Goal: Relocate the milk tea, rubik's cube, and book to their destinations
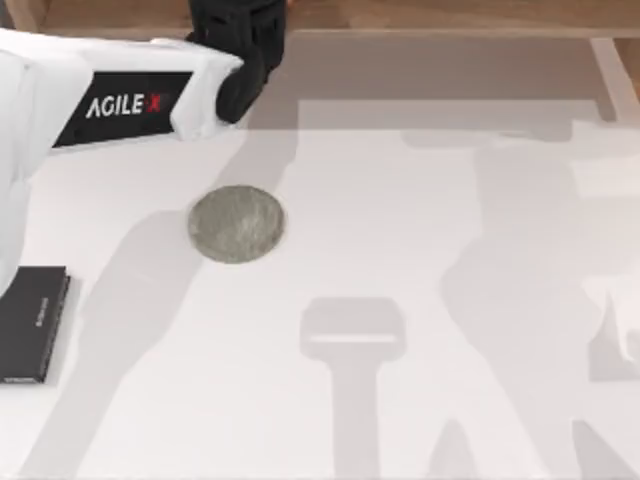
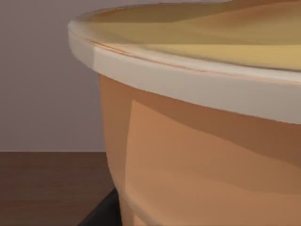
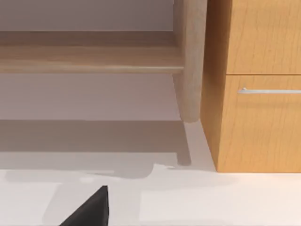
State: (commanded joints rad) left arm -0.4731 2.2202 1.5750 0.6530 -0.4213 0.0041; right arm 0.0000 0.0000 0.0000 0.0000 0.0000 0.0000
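The milk tea (image 2: 202, 117) sits upright right up against my left gripper (image 1: 240, 60), can't tell its finger state.

The left arm (image 1: 110, 100) reaches in from the table's left side across the far left part, its white forearm lying nearly level and angled toward the back edge. Its black wrist and the left gripper (image 1: 245, 45) sit at the far edge, left of the middle. In the right wrist view, a dark tip of the right gripper (image 3: 91, 209) pokes in low, just above the table.
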